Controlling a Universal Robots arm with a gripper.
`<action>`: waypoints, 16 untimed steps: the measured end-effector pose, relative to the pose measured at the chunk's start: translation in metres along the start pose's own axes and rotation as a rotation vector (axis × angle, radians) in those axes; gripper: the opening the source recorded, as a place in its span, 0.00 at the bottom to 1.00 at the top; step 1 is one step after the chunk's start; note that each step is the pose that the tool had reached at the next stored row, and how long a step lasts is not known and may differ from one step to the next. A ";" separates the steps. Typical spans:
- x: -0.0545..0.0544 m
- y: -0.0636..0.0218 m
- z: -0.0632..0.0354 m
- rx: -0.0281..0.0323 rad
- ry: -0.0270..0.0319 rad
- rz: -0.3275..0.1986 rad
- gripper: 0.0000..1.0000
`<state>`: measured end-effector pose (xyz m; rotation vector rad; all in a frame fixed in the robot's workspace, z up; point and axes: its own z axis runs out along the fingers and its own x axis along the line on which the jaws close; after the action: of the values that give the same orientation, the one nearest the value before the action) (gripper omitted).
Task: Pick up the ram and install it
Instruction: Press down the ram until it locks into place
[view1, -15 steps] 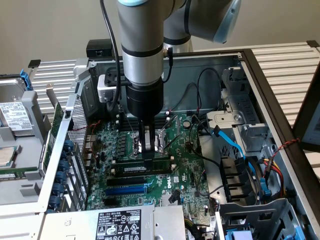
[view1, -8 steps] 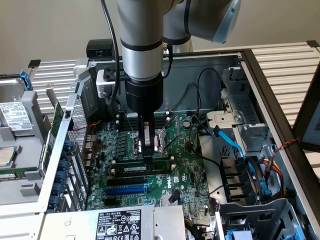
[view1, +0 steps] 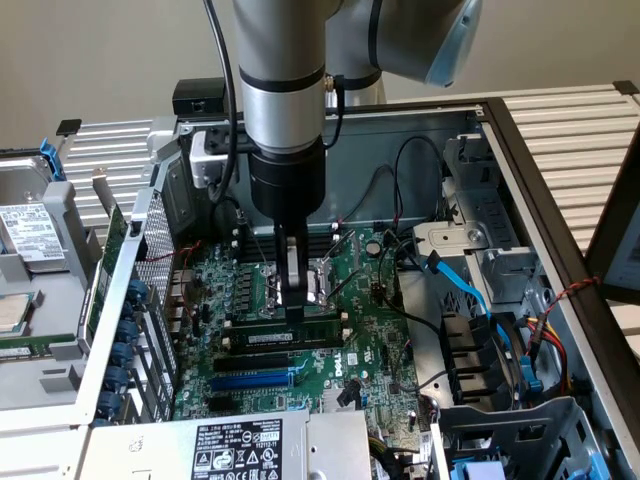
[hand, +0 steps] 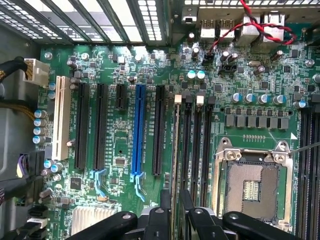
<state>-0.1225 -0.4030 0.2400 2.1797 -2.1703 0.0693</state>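
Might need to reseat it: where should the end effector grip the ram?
Grip the ram on its exposed top edge near mid-length, coming straight down from above. It stands on edge in a memory slot with neighbouring slots close alongside, so only its two flat faces near the top are free to pinch.

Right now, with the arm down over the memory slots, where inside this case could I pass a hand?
Little bare room. The best gap lies between the long blue slot and the power supply label. Around the gripper, the ram and CPU socket are crowded. Toward the exterior view's right, blue cables and black cables fill the way.
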 end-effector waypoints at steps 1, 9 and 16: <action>0.000 0.0001 0.0000 0.0001 -0.0001 0.000 0.22; 0.000 0.0015 -0.0049 -0.0072 0.0003 -0.001 0.22; 0.000 0.0068 -0.0049 -0.0155 0.0079 -0.001 0.11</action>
<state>-0.1292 -0.4026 0.2449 2.1687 -2.1582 0.0607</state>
